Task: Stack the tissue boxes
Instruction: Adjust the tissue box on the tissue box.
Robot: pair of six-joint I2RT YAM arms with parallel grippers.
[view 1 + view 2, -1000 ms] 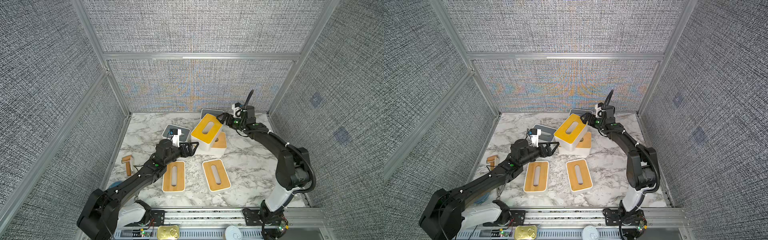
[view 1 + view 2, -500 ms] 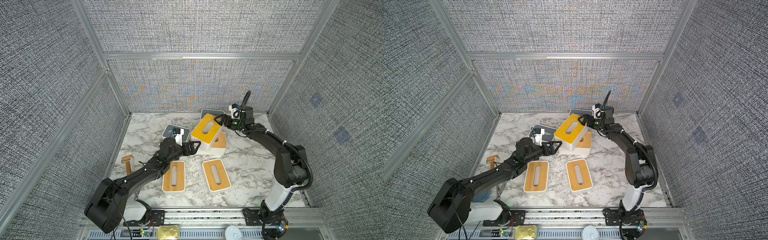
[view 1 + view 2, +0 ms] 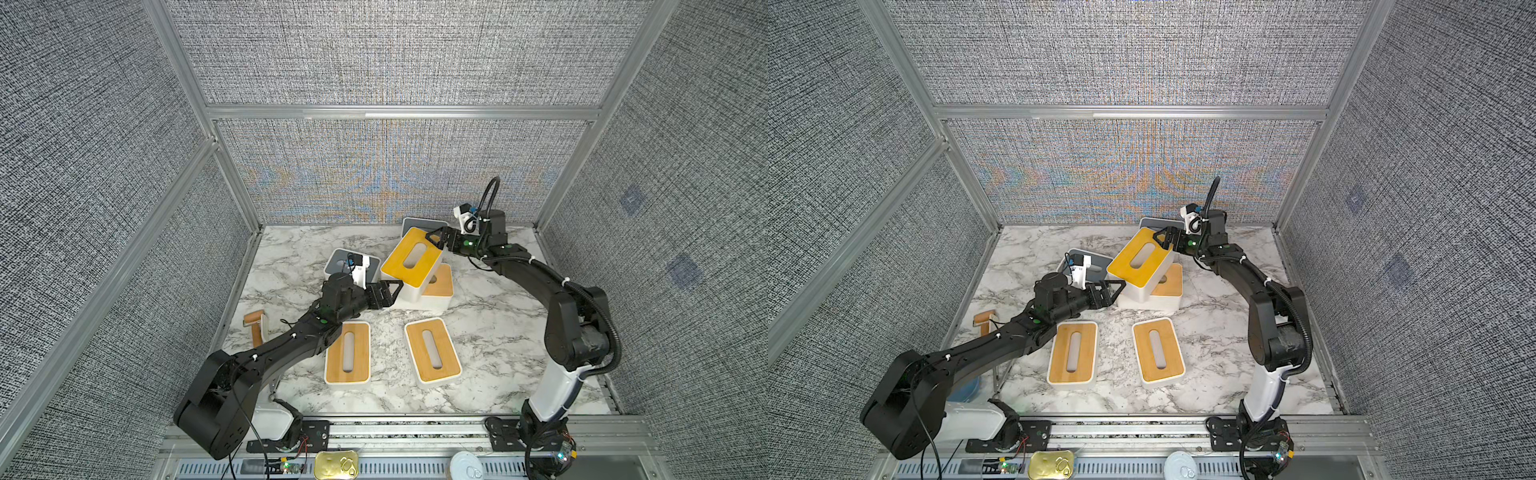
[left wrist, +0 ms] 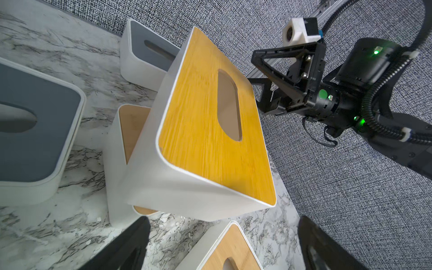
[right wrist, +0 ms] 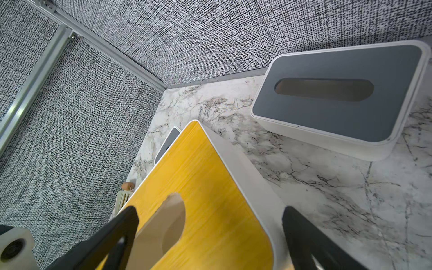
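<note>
A yellow-lidded tissue box [image 3: 411, 259] [image 3: 1140, 259] [image 4: 210, 131] [image 5: 205, 187] lies tilted on a bamboo-lidded box [image 3: 440, 282] [image 4: 131, 126]. My right gripper [image 3: 432, 239] [image 5: 210, 210] stands open, its fingers straddling the tilted box's far right corner. My left gripper [image 3: 397, 291] [image 4: 223, 219] is open just short of the near left corner, nothing between its fingers. Two more bamboo boxes [image 3: 348, 357] [image 3: 432, 353] lie flat in front. One grey box [image 3: 336, 262] [image 4: 35, 128] sits left of the pile, another [image 3: 419, 222] [image 5: 339, 98] behind it.
A small wooden stand [image 3: 254, 328] lies by the left wall. A tin can [image 3: 336, 465] and a round lid [image 3: 467, 465] sit on the front rail. Mesh walls close the table's left, back and right sides. Bare marble [image 3: 498, 332] lies right of the front boxes.
My left arm has moved its open gripper slightly beside the tilted box's near corner. The right gripper has shifted slightly. The boxes have not moved.
</note>
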